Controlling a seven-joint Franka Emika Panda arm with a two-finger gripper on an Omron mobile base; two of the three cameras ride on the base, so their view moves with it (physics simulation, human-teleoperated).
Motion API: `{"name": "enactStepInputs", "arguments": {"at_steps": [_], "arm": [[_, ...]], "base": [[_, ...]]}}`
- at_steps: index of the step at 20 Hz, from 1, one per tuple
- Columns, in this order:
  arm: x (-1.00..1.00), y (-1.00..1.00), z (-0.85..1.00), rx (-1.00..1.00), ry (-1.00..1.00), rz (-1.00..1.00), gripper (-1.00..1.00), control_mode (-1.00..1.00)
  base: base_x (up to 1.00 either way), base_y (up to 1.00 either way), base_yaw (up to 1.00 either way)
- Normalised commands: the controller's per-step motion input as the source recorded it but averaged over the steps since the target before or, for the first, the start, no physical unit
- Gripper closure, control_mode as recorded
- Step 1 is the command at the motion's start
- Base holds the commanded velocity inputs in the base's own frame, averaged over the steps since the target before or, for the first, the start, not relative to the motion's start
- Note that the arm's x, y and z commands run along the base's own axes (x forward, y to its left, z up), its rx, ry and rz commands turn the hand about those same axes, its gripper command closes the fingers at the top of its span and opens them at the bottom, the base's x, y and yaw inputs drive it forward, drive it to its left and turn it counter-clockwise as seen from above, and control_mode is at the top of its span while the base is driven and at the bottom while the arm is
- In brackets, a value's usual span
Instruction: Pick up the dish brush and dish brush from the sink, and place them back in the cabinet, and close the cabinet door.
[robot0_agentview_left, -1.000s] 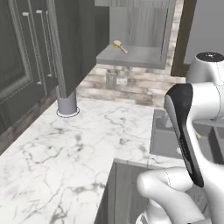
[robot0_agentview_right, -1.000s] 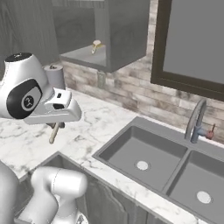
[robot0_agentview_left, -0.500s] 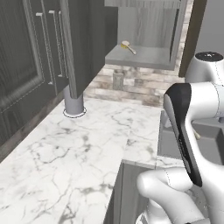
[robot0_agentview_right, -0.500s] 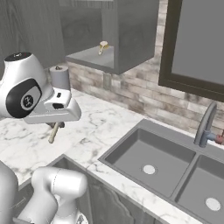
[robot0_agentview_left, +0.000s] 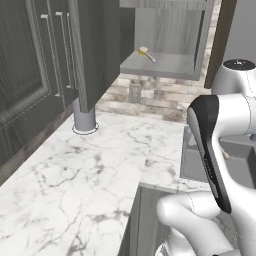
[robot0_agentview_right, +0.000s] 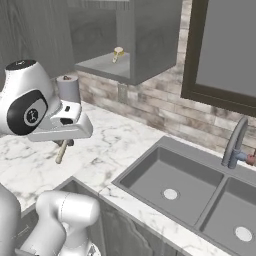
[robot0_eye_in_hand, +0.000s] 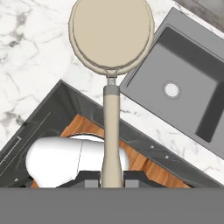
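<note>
The claw (robot0_eye_in_hand: 112, 177) is clamped on a brush (robot0_eye_in_hand: 112, 39) handle, over the marble tabletop (robot0_agentview_right: 115, 145) edge. Beyond it lies the sink (robot0_agentview_right: 190, 185); above, another brush (robot0_agentview_right: 118, 53) on the cabinet (robot0_agentview_right: 150, 45) shelf.

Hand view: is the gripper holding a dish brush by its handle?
Yes, the gripper is shut on the dish brush handle, its round head pointing away.

White marble counter (robot0_agentview_left: 100, 165) with grey veining runs under everything. A grey cylinder canister (robot0_agentview_left: 84, 118) sits on it by the wall, next to the dark tall cabinets with long bar handles (robot0_agentview_left: 30, 75). Stone-brick backsplash (robot0_agentview_left: 150, 97) has an outlet (robot0_agentview_left: 134, 91); dark-framed window (robot0_agentview_right: 225, 50) on the right.
</note>
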Motion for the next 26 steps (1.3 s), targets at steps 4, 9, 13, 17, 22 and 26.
{"name": "enactStepInputs", "arguments": {"at_steps": [4,9,13,17,22,26], "arm": [[0.0,0.0,0.0,0.0,0.0,0.0,1.0,1.0],[0.0,0.0,0.0,0.0,0.0,0.0,1.0,1.0],[0.0,0.0,0.0,0.0,0.0,0.0,1.0,1.0],[0.0,0.0,0.06,0.0,0.0,0.0,1.0,-1.0],[0.0,0.35,0.26,0.0,-0.02,-0.02,1.0,-1.0],[0.0,0.36,0.36,0.0,-0.1,-0.06,1.0,-1.0]], "base": [[0.48,0.0,0.0],[0.0,0.0,0.0],[0.0,0.0,0.0],[0.0,0.0,0.0],[0.0,0.0,0.0],[0.0,0.0,0.0]]}}
